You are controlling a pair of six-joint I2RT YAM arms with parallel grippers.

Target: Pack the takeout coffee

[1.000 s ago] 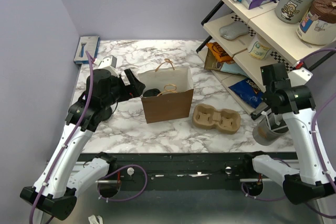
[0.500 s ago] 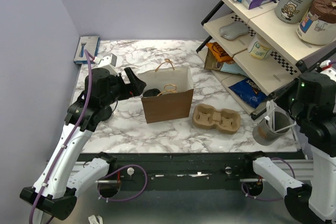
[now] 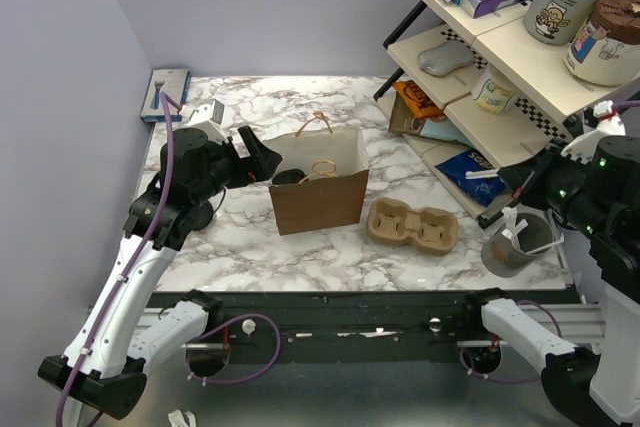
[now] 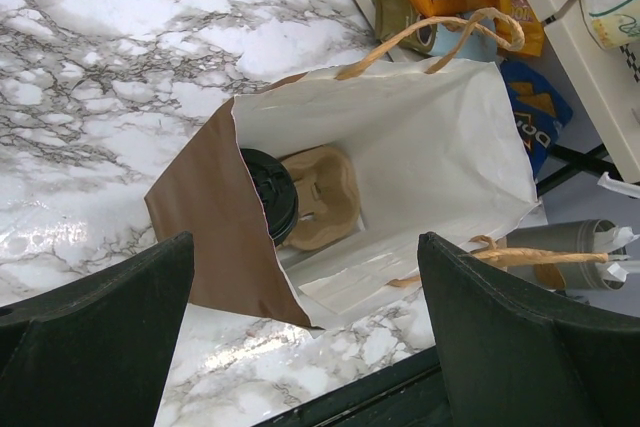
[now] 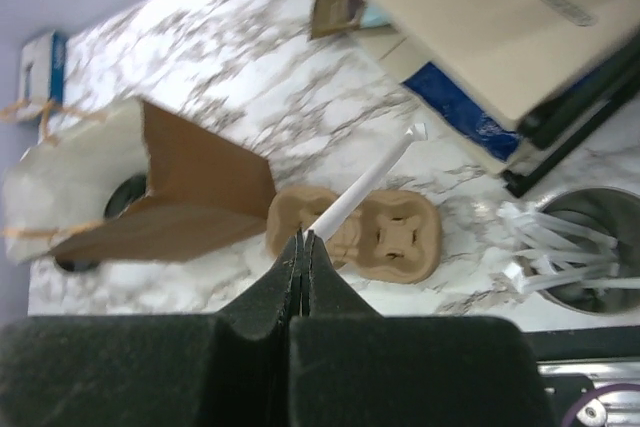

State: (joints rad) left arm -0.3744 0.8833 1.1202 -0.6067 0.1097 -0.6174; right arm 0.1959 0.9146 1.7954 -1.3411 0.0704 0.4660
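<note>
The takeout coffee stands inside the open brown paper bag (image 3: pixel 320 202); only its black lid (image 3: pixel 287 177) shows, and its body is hidden. In the left wrist view the lid (image 4: pixel 270 193) sits by the bag's (image 4: pixel 420 137) left wall, next to a pulp tray (image 4: pixel 322 197) inside the bag. My left gripper (image 3: pixel 262 158) is open and empty at the bag's left rim, also seen in its wrist view (image 4: pixel 305 337). My right gripper (image 5: pixel 303 239) is shut on a white straw (image 5: pixel 365 185), held high at the right (image 3: pixel 512 183).
A second brown pulp cup tray (image 3: pixel 412 225) lies right of the bag. A grey cup of white straws (image 3: pixel 512 249) stands at the front right edge. A shelf rack (image 3: pixel 500 57) with boxes, mugs and snack bags fills the back right. A blue box (image 3: pixel 166 93) lies back left.
My right arm has risen up and away from the grey straw cup with a white straw in its jaws. My left arm has barely moved.
</note>
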